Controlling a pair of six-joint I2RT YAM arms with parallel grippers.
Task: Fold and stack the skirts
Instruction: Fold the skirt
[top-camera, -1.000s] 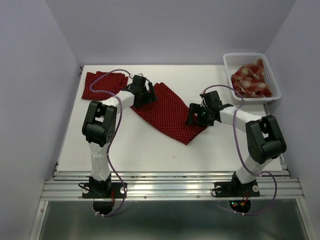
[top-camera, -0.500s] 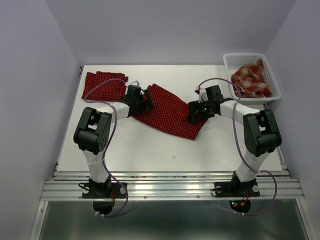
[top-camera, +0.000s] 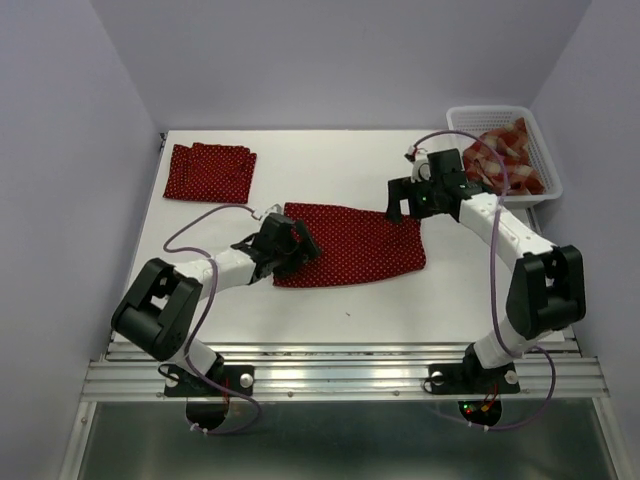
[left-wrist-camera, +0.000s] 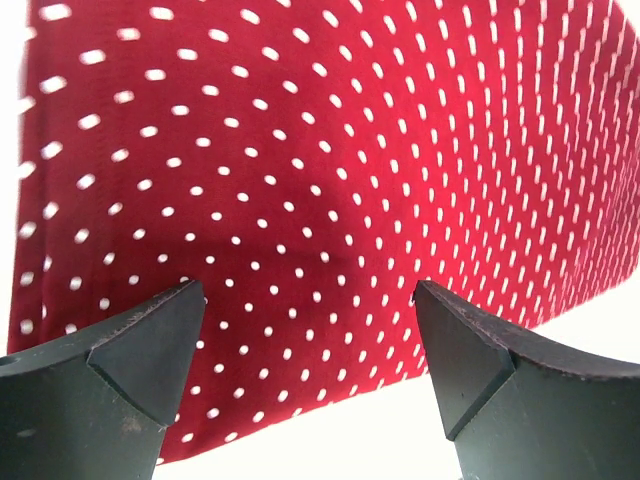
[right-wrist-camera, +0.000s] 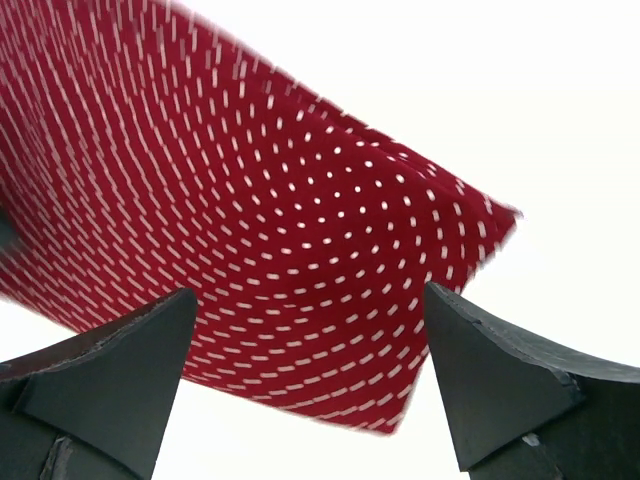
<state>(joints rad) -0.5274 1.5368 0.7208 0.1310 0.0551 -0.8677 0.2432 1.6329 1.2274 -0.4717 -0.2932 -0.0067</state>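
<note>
White tabletop (top-camera: 300, 310), closed in by pale lavender walls (top-camera: 80, 150), is being shared by all three skirts. One folded dotted skirt (top-camera: 210, 172) is lying as a small rectangle at the far left corner. The plaid skirt (top-camera: 505, 160) is being kept crumpled in the mesh basket (top-camera: 455, 120) at the far right. The spread dotted skirt (top-camera: 350, 245) is lying flat in the middle, roughly rectangular, with its long side running left to right.

The left gripper (top-camera: 297, 247) is being held over that skirt's left end, and the right gripper (top-camera: 398, 203) at its far right corner. Both claws are being held wide apart, and nothing is being gripped by either. In each wrist view dotted cloth is being shown between and beyond the fingertips, without being pinched.

The step in hand is judged to be the folding of this second dotted skirt: it is being presented flat, with the first fold not yet made. The next move is judged to call for two matching grips along one edge. Each claw would need to be lowered until the hem is caught, then closed on cloth alone. That edge would then need to be lifted and carried across evenly to the opposite edge. Since thin fabric is lying tight on the table, a missed pinch or a dragged, wrinkled panel is being counted as the main risk.
</note>
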